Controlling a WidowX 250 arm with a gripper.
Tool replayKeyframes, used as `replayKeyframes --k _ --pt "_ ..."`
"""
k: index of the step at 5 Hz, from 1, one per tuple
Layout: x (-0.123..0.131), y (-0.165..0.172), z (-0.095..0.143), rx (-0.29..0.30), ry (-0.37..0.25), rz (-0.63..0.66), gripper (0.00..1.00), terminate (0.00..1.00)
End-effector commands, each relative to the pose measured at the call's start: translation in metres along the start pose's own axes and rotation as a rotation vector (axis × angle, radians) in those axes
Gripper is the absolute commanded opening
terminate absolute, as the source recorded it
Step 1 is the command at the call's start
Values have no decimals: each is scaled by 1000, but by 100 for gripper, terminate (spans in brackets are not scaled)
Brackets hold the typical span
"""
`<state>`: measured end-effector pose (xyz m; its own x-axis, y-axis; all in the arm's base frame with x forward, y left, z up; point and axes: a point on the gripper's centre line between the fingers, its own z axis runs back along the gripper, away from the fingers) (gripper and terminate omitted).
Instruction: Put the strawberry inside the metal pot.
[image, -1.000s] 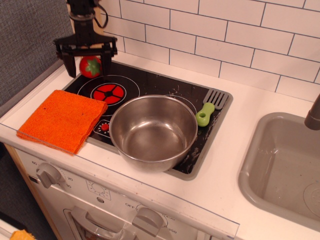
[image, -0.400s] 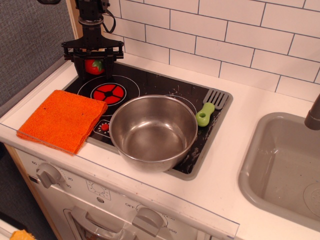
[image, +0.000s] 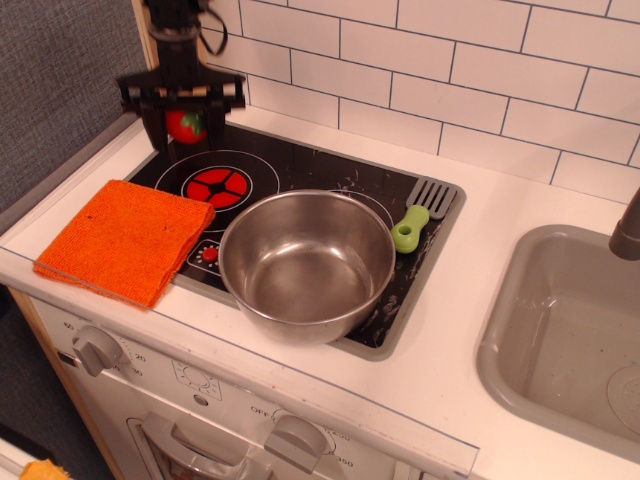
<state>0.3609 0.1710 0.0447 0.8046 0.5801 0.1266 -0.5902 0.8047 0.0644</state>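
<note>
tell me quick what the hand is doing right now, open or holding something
Hand: shut on the strawberry, lifted above the stove's back left corner; not yet over the pot.

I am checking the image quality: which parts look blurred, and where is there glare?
In observation.image, the gripper and the strawberry between its fingers look smeared by motion blur; the metal pot is sharp, with soft bright reflections on its inner wall; the orange cloth is evenly lit.

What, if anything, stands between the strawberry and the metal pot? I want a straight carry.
Nothing visible does. The strawberry sits in the gripper at the back left; only the flat red burner marking lies between it and the open metal pot.
</note>
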Motion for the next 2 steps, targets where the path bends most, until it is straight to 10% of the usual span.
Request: replayKeyframes --k 1,2 --pt "-57 -28 76 -148 -135 -182 0 0" --pt "-103 -50 79 -198 -106 -313 0 0"
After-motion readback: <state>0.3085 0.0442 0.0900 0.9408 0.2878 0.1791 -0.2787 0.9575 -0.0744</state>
